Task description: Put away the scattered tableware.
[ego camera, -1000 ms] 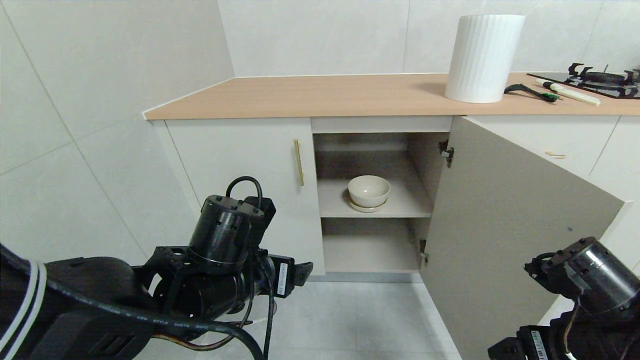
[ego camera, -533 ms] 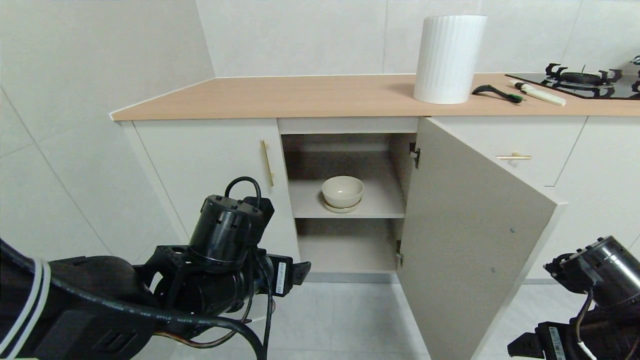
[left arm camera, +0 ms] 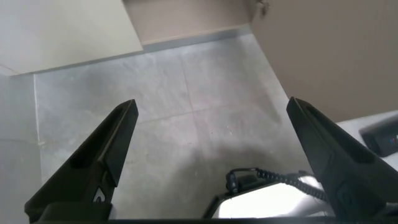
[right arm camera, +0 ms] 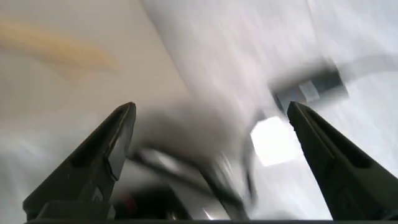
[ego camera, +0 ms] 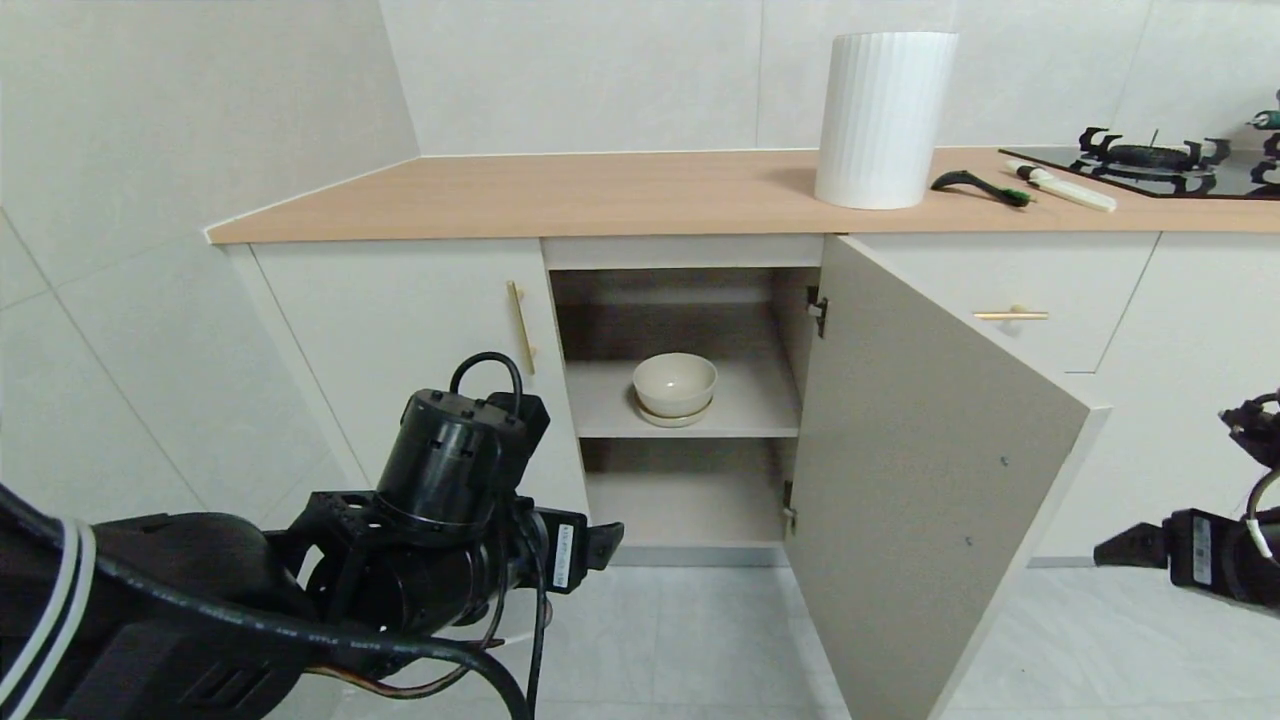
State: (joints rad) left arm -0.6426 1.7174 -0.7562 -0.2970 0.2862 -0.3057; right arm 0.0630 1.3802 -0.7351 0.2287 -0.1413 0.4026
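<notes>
A beige bowl rests on a small plate on the upper shelf of the open cabinet. My left gripper is open with nothing between its fingers, held low over the floor tiles in front of the closed left door. My right gripper is also open and empty, and its arm sits at the far right beyond the open door. Both grippers are well clear of the bowl.
On the wooden counter stand a tall white ribbed cylinder, a black-handled tool and a pale knife, with a gas hob at the right. The open door juts out over the floor. The lower shelf is bare.
The head camera has turned, so the whole scene slid left. My right arm has swung outward toward the right edge. The left arm has shifted a little to the right, and the bowl has stayed put.
</notes>
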